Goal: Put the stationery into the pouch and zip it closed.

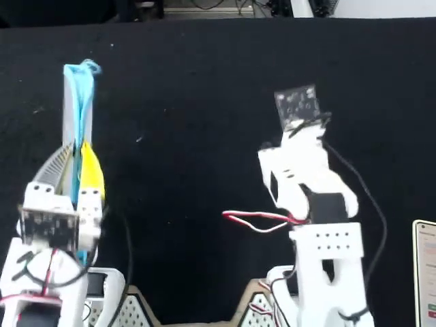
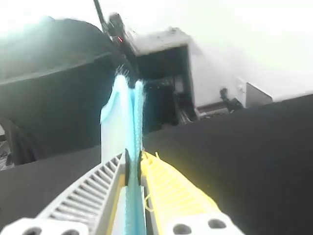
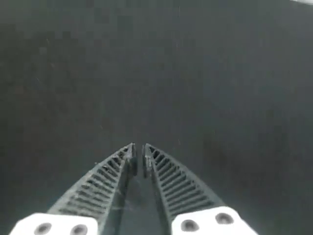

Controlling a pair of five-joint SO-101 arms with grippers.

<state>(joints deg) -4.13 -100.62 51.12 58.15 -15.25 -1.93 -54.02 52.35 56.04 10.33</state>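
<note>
The pouch [image 1: 78, 102], a slim pale-blue and grey thing, was in the left gripper [image 1: 79, 148], on the left side of the table [image 1: 204, 88]. From above it showed edge-on, running straight out from the fingertips toward the table's far edge. In the left wrist view the pouch [image 2: 122, 117] was pinched between the tips of the left gripper [image 2: 133, 157], with the grey finger [image 2: 93, 186] pressed on one face and the yellow finger [image 2: 171, 191] on the other, so that pincer was clamped on it. Whether the zip was open or done up could not be told. Well apart from it, on the other side of the table, the right arm [image 1: 310, 187] was bent over the black cloth. The right gripper [image 3: 138, 152] had its two ribbed fingers brought together with barely a slit between the tips and nothing in them, above the dark cloth. Red and white wires [image 1: 255, 219] looped out beside that arm, and a phone with a lit white screen [image 1: 426, 272] lay at the table's right edge.
</note>
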